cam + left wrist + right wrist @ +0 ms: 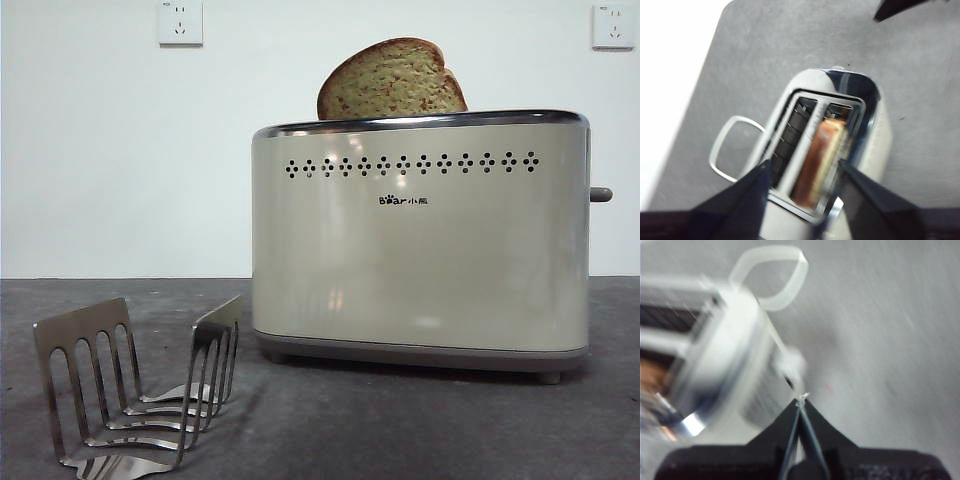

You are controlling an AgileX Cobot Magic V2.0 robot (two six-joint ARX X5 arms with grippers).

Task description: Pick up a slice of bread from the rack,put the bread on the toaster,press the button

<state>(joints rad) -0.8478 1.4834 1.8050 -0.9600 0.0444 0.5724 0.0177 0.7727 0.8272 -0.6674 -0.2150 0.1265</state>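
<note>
Grey table point(420, 430) | bread point(392, 82) in toaster point(420, 250) | left fingers point(765, 185) apart, empty | right fingers point(801, 405) closed, empty

Even light, wrist views seemingly motion-blurred

Slice of bread point(392, 82) lower half hidden inside toaster point(420, 260); right wrist view motion-blurred.

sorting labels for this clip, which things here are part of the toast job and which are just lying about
Part of the job:
slice of bread, standing in the toaster's slot
toaster
button, on the toaster's narrow side
rack, holding no bread
left gripper, open above the toaster
right gripper, shut

Just lying about:
wall sockets
</note>
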